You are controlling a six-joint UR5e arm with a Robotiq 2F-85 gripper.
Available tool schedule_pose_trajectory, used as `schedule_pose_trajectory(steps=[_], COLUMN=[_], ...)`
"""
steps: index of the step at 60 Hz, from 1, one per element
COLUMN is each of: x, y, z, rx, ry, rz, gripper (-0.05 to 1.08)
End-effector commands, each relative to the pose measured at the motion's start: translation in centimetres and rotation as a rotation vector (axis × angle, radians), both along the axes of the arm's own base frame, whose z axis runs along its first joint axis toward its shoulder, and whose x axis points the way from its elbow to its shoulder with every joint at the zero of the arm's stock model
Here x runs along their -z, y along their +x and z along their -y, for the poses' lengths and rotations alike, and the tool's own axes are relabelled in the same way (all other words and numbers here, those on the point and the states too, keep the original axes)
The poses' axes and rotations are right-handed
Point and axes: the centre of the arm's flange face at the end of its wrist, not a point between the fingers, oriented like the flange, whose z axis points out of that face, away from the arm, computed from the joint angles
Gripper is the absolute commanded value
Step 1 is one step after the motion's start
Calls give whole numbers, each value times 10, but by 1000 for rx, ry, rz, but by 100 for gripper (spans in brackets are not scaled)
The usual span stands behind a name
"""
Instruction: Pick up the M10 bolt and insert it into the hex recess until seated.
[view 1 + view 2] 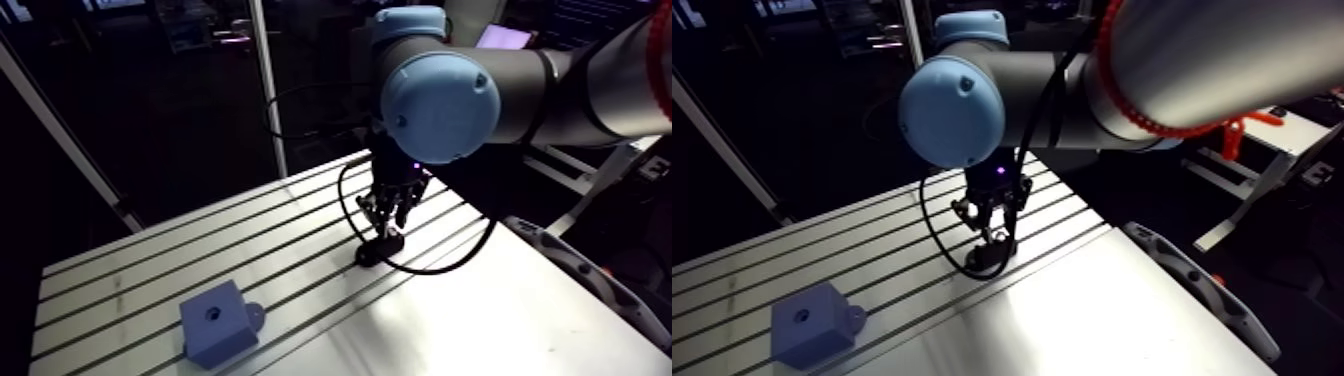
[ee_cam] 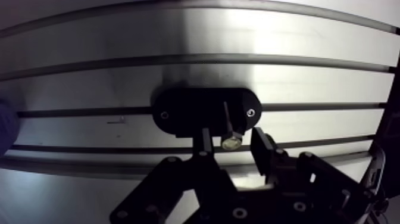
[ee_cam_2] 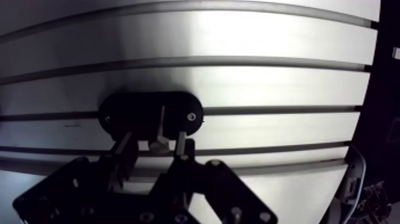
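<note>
Wrist view, bolt [image 2: 229, 127] between parted fingers [image 2: 205, 143], at black oval plate [image 2: 181, 112]

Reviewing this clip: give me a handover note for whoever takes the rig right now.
Tool: open, fingers either side of the bolt, not gripping.
Bolt: stands in the black holder on the slotted table.
Blue block with the recess on top: also on the table, apart from the holder.
Done: tool lined up over the bolt.
Left: grasp, lift, carry to the block, insert until seated.

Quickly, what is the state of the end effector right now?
End effector: open, with the bolt between its fingers, not gripped.
</note>
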Motion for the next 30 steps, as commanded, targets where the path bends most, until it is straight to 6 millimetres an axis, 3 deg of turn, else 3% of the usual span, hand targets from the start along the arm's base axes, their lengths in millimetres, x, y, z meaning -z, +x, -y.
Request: schedule_pose_trajectory(steps=[1, 30], x=[3, 4], y=[-1, -2], z=[0, -1], rx=[0, 0], ry=[-2, -4], rz=[4, 6], gripper=[55, 60])
